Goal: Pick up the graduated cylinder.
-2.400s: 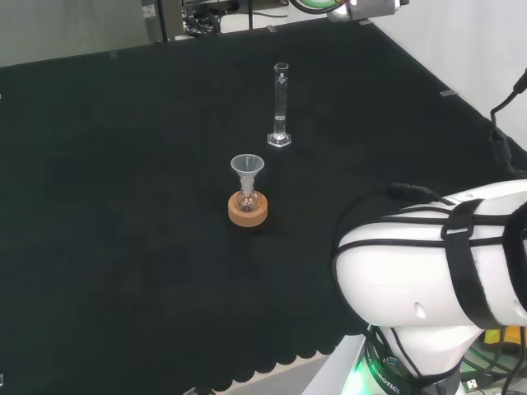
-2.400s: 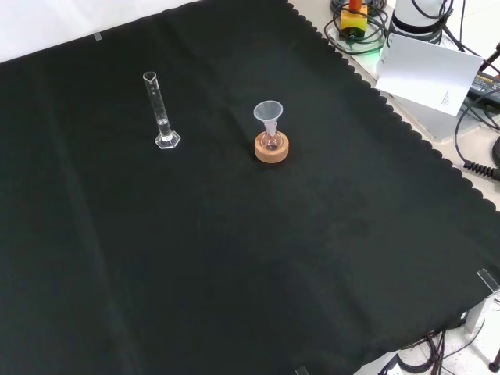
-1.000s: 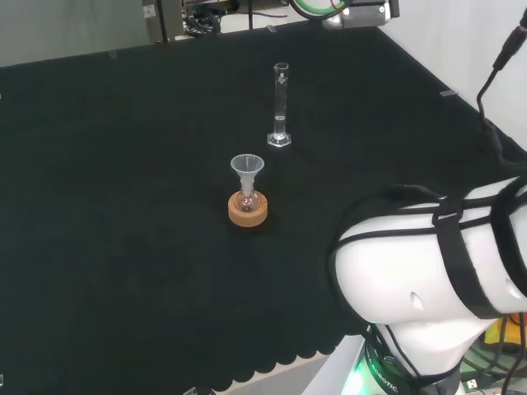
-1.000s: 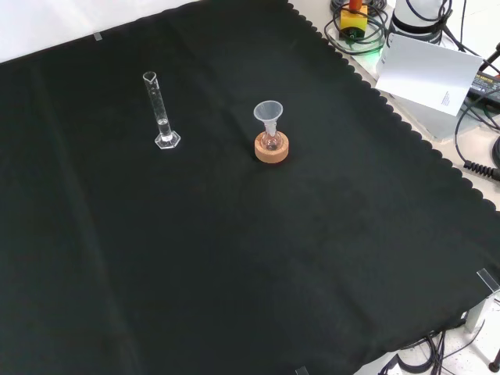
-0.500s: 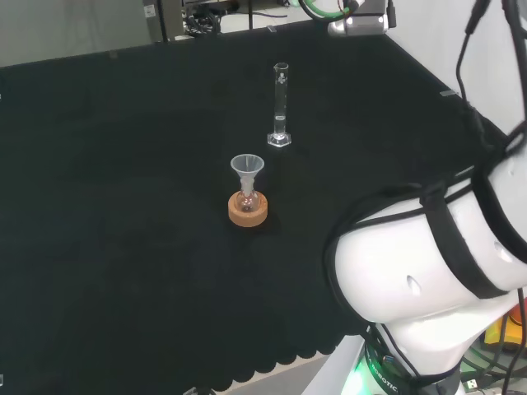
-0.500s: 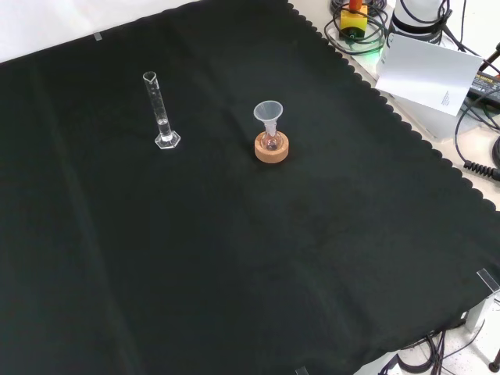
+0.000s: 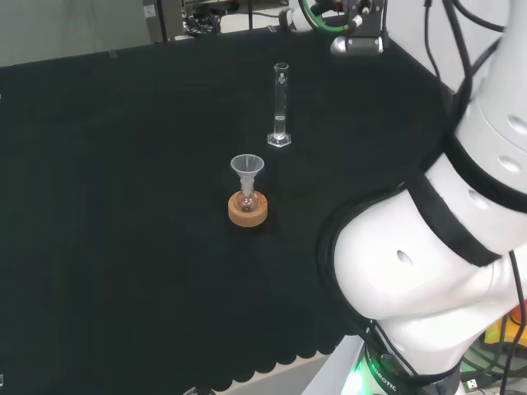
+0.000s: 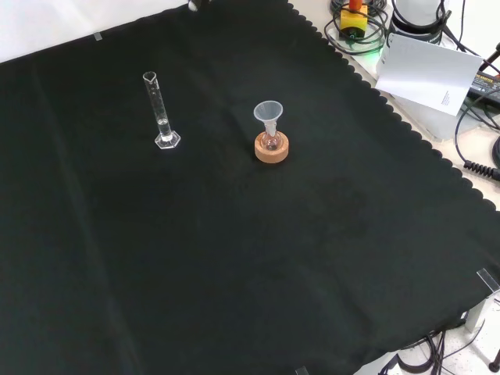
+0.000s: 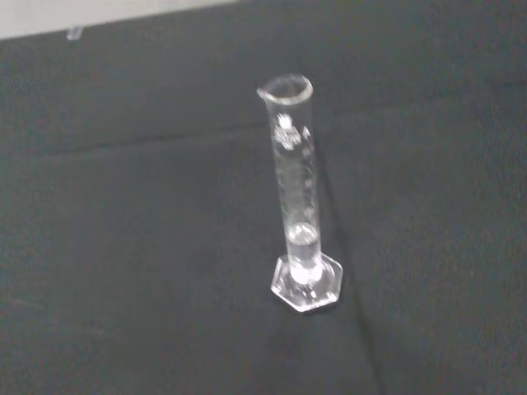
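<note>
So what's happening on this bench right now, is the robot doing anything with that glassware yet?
Not yet. The graduated cylinder stands upright and untouched on the black cloth. The wrist view looks straight at it, so the arm seems to be lining up for a pickup. Nearer the arm in the head view, a small flask with a funnel in its neck sits on a cork ring.

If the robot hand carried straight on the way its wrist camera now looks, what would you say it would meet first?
Most likely the graduated cylinder: it stands upright near the middle of the wrist view, with bare black cloth around it and nothing in front. How far off it stands is unclear.
</note>
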### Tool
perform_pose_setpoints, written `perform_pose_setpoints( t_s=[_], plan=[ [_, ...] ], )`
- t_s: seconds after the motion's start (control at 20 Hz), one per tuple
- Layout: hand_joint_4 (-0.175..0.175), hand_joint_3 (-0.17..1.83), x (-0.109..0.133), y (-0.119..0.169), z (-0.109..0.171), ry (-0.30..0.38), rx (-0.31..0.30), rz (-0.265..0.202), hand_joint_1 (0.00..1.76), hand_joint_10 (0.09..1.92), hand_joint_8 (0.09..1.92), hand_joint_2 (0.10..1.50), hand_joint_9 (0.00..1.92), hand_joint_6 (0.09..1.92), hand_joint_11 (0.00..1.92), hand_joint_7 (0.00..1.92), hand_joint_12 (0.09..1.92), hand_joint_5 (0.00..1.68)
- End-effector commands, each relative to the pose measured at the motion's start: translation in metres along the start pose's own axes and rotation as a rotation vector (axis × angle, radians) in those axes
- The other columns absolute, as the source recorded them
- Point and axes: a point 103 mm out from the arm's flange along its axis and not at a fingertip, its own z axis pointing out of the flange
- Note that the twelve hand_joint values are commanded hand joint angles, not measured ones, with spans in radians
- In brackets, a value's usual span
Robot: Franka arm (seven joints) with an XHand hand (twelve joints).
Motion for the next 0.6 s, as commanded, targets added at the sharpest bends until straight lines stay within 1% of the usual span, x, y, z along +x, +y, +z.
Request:
perform_pose_setpoints(
  t_s=[0.05,0.2,0.3,0.4,0.5,0.6],
  plan=[
    [-0.040,0.23,-0.039,0.062,0.034,0.039,-0.024,-0.010,0.38,0.71,0.57,1.10,0.20,0.09,0.07,0.02,1.40,0.23],
    [-0.041,0.22,-0.042,0.070,0.045,0.046,-0.016,-0.016,0.39,0.71,0.58,1.09,0.20,0.09,0.07,0.02,1.40,0.23],
    [-0.041,0.22,-0.042,0.075,0.052,0.039,-0.022,-0.024,0.42,0.71,0.59,1.07,0.20,0.09,0.07,0.02,1.40,0.23],
    [-0.041,0.21,-0.043,0.078,0.060,0.040,-0.028,-0.027,0.46,0.72,0.60,1.04,0.24,0.09,0.07,0.06,1.40,0.23],
    [-0.043,0.20,-0.044,0.082,0.068,0.046,-0.016,-0.028,0.51,0.72,0.63,1.01,0.30,0.09,0.08,0.10,1.39,0.25],
    [-0.046,0.20,-0.046,0.084,0.077,0.054,-0.024,-0.038,0.57,0.71,0.65,0.98,0.34,0.09,0.10,0.14,1.39,0.31]
  ],
)
